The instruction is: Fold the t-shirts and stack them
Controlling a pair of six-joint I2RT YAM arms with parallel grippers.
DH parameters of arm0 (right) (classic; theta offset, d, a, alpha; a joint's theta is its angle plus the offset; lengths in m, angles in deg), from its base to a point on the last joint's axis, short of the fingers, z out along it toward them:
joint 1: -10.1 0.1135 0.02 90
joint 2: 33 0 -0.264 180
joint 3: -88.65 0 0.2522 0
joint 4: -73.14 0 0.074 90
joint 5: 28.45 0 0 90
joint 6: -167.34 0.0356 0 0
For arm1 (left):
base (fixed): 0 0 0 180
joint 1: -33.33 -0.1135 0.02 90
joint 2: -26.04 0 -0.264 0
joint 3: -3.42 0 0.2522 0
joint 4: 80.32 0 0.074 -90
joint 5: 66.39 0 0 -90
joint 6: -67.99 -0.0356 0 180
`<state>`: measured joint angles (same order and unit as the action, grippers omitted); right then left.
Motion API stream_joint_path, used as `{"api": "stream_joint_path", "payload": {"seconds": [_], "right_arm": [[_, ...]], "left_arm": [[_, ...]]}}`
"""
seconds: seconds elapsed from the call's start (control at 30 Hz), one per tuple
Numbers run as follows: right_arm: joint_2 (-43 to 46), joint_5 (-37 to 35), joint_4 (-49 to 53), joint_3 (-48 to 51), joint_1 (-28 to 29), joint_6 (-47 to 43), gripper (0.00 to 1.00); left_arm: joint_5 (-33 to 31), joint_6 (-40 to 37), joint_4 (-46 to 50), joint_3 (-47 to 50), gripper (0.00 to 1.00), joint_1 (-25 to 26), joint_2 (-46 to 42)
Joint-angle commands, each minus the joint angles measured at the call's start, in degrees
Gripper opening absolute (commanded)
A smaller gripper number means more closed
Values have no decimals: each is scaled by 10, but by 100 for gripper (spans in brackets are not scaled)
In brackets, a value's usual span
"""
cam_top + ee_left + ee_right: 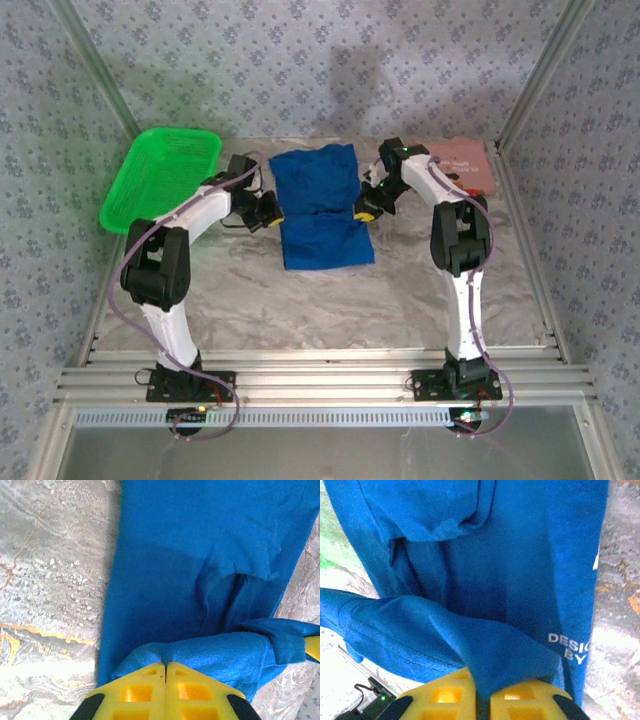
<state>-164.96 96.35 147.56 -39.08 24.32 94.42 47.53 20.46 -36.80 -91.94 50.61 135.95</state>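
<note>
A royal-blue t-shirt lies partly folded at the middle back of the table. My left gripper is at its left edge, and in the left wrist view its yellow jaws are shut on a pinched fold of the blue cloth. My right gripper is at the shirt's right edge. Its jaws stand a narrow gap apart with blue cloth pinched between them, beside white printed letters. A salmon-pink t-shirt lies flat at the back right, apart from both grippers.
A green mesh basket stands at the back left, tilted over the table's edge. Metal frame posts rise at the back corners. The marbled table top stretches bare between the shirt and the arm bases.
</note>
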Motion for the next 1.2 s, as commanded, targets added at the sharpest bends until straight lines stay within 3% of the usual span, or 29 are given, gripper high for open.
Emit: {"api": "stream_joint_path", "payload": {"seconds": [0.0, 0.07, 0.2, 0.23, 0.4, 0.57, 0.7, 0.73, 0.8, 0.9, 1.17], "right_arm": [[-31, 0, 16, -34, -11, 2, 22], [-48, -8, 4, -56, -14, 16, 25], [-48, 11, -65, -95, -27, 83, 40], [-37, 14, -85, -96, -29, 96, 43], [85, 5, -168, -13, -44, 135, 51], [221, 22, -232, 175, -56, 154, 48], [278, 42, -273, 312, -22, 163, 28], [284, 43, -299, 339, -13, 173, 23], [280, 39, -355, 386, 8, 212, 12], [240, 40, -390, 392, 33, 235, 7], [119, 12, -400, 305, 46, 252, 3]], "left_arm": [[12, -12, 2, -32, 0, -5, 31], [13, -5, 0, -48, 2, -5, 50], [17, 25, -7, -101, 39, -8, 65], [18, 31, -9, -114, 43, -9, 63], [10, 58, -16, -149, 58, -18, 15], [7, 42, 4, -92, 62, -18, -73], [-19, 22, 30, -4, 58, 21, -143], [-22, 25, 21, 23, 53, 32, -154], [-16, 43, -5, 73, 32, 55, -157], [-11, 71, -49, 123, 12, 78, -139], [-7, 56, -47, 69, 5, 92, -24]]}}
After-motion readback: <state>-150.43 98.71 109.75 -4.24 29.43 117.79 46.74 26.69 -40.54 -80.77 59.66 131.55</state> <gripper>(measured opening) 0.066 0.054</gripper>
